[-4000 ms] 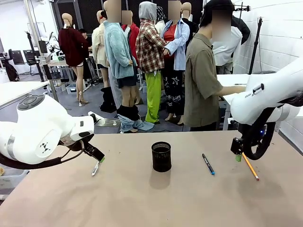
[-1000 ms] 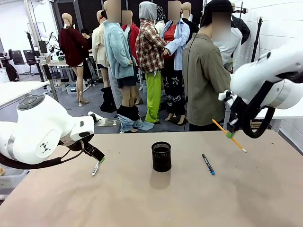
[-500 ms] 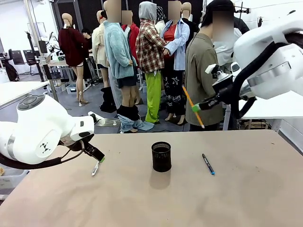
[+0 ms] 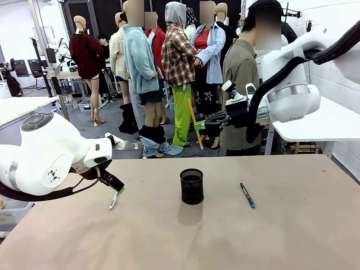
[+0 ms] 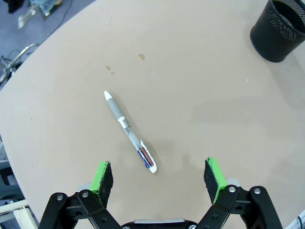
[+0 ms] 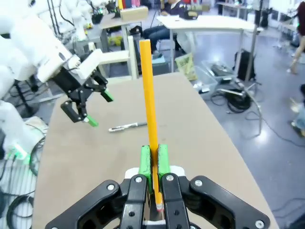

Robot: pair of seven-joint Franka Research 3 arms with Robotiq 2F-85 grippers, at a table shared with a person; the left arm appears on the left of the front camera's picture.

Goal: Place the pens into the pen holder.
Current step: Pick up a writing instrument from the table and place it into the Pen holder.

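Observation:
The black mesh pen holder (image 4: 192,186) stands mid-table, also at the top right corner in the left wrist view (image 5: 279,29). My right gripper (image 4: 201,124) hovers high above it, shut on an orange-yellow pencil (image 4: 195,123) (image 6: 149,119) that stands tilted. A dark pen with a blue tip (image 4: 247,195) lies to the right of the holder. My left gripper (image 4: 117,189) (image 5: 159,174) is open just above a silvery-white pen (image 5: 129,133) (image 4: 113,199) (image 6: 127,126) lying on the table at the left.
A person (image 4: 243,84) stands at the far side of the table, behind the right arm. The brown table (image 4: 225,236) has free room in front of the holder. A white table (image 4: 315,121) stands at the right.
My right arm has swung left and up with the pencil, from over the table's right side to above the pen holder. The left gripper has stayed in place.

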